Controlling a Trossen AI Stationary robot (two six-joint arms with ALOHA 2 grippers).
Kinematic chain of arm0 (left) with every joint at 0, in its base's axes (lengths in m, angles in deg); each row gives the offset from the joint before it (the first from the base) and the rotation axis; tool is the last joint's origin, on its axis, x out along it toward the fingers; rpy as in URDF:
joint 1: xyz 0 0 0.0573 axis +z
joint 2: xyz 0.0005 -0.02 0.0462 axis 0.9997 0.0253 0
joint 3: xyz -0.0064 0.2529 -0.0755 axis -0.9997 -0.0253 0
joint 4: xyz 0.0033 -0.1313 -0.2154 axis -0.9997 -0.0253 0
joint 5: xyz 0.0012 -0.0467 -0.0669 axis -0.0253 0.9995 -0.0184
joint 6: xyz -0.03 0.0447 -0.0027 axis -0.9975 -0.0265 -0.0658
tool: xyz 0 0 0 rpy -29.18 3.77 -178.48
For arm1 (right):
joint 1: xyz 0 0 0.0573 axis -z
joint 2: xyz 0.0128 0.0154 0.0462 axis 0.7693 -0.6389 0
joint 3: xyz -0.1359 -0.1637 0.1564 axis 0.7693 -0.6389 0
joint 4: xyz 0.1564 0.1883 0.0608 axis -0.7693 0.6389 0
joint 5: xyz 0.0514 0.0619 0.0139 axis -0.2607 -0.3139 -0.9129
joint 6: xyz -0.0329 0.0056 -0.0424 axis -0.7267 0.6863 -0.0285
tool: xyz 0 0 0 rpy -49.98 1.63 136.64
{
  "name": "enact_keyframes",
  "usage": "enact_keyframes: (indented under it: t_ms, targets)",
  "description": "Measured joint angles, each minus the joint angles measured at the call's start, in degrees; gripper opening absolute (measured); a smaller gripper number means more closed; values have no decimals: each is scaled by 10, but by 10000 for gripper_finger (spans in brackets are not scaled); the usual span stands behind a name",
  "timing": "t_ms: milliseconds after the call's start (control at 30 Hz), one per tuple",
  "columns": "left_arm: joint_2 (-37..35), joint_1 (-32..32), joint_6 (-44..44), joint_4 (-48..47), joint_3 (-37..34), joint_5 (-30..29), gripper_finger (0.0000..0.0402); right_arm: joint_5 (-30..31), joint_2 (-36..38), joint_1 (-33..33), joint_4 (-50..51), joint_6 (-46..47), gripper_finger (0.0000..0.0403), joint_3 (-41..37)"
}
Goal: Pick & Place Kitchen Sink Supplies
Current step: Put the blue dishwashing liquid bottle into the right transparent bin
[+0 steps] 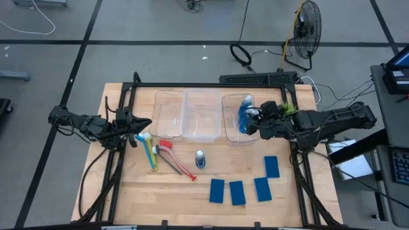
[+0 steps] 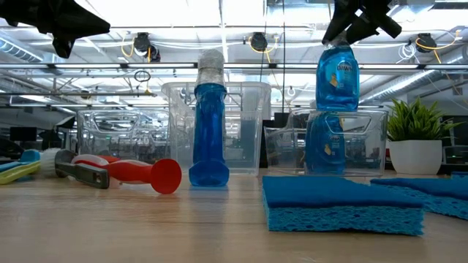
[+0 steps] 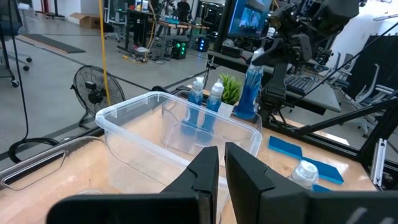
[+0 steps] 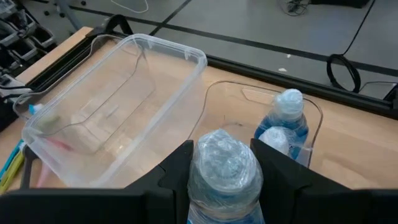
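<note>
Clear plastic bins, three, side by side at the back of the table (image 1: 128, 191). Right bin (image 1: 231, 131): two blue-and-white bottles (image 4: 283, 121) standing inside. Middle bin (image 1: 201, 115) and left bin (image 1: 169, 114): nothing seen inside. Right end effector (image 4: 222, 163) above the right bin, clamped on a third bottle (image 2: 337, 75). Left end effector (image 3: 221, 165) beside the left bin, fingers closed, nothing held. Fourth bottle (image 1: 200, 159), brushes (image 1: 160, 153) and four sponges (image 1: 237, 191) lie before the bins.

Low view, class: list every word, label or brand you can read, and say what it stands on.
Held bottle in the right gripper: an oval label, too blurred to read.
Bottle in the clear bin below: label blurred too.
Standing bottle, sponges, brushes: no text visible.
</note>
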Motion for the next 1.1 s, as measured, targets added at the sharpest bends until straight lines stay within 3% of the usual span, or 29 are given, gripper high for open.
enact_keyframes:
  t_ms: [200, 567, 1100]
  targets:
    - [0, 0, 0, 0, 0, 0, 33, 0, -5, 14, -15, 0, 125, -31]
    - [0, 0, 0, 0, 0, 0, 33, 1, -5, 34, -153, -42, 125, -142]
    - [0, 0, 0, 0, 0, -1, 33, 16, -5, 35, -216, -152, 125, -190]
